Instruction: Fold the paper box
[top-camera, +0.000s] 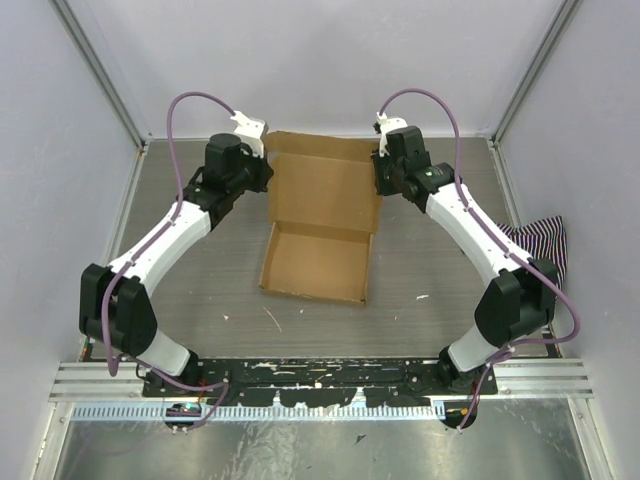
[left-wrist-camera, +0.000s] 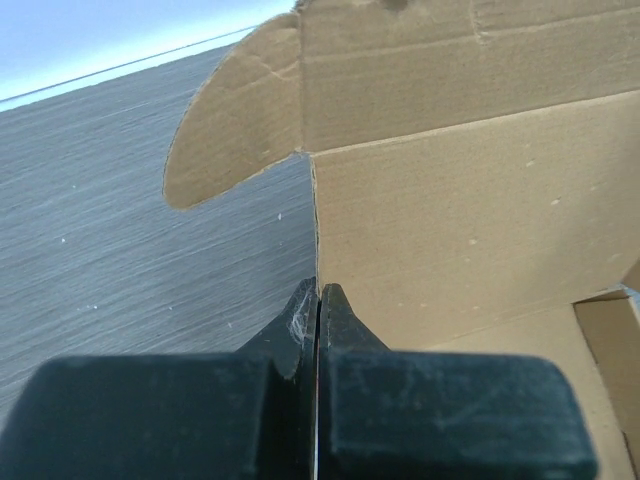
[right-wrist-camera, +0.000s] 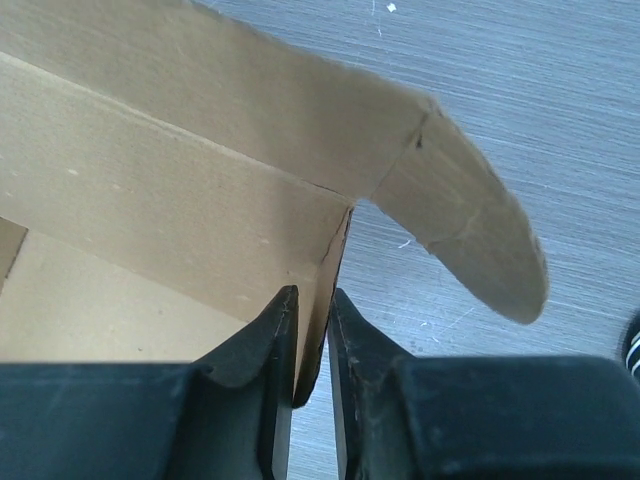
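Observation:
The paper box (top-camera: 322, 200) is brown cardboard, lying open mid-table with its near tray part (top-camera: 315, 262) flat and its far lid panel tilted up. My left gripper (top-camera: 266, 172) is at the lid's left edge. In the left wrist view it (left-wrist-camera: 318, 291) is shut on that thin edge of the box (left-wrist-camera: 450, 200), below a rounded flap (left-wrist-camera: 230, 130). My right gripper (top-camera: 380, 172) is at the lid's right edge. In the right wrist view it (right-wrist-camera: 312, 296) is slightly open around the edge of the box (right-wrist-camera: 150, 170), near a rounded flap (right-wrist-camera: 470, 230).
A black-and-white striped cloth (top-camera: 545, 240) lies at the right wall. White walls with metal posts enclose the grey table (top-camera: 200, 280) on three sides. A metal rail (top-camera: 320, 385) runs along the near edge by the arm bases.

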